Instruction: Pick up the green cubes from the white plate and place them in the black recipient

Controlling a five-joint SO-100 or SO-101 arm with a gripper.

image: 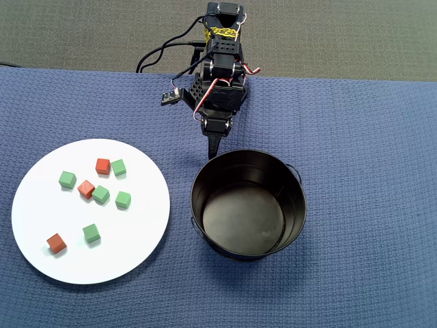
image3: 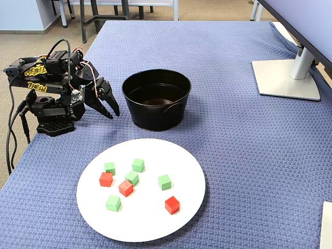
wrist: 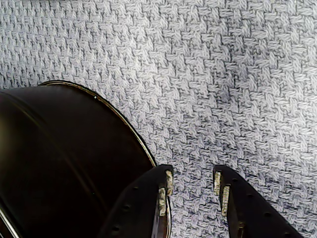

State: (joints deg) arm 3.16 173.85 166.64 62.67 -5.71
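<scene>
1. The gripper [wrist: 192, 184] hangs just above the blue woven cloth [wrist: 237, 74], fingers a little apart and grasping nothing; in the fixed view it [image3: 112, 113] points down beside the bucket's wall.
2. The black recipient [image: 205, 225] stands just beside the fingertips, upright; its inside looks bare.
3. The white plate [image: 130, 253] lies left of the bucket in the overhead view, close but apart; five green cubes [image: 101, 195] and three red-orange cubes [image: 86, 189] sit scattered on it; one green and one red touch.
4. A monitor stand [image3: 285, 78] rests far across the cloth.
</scene>
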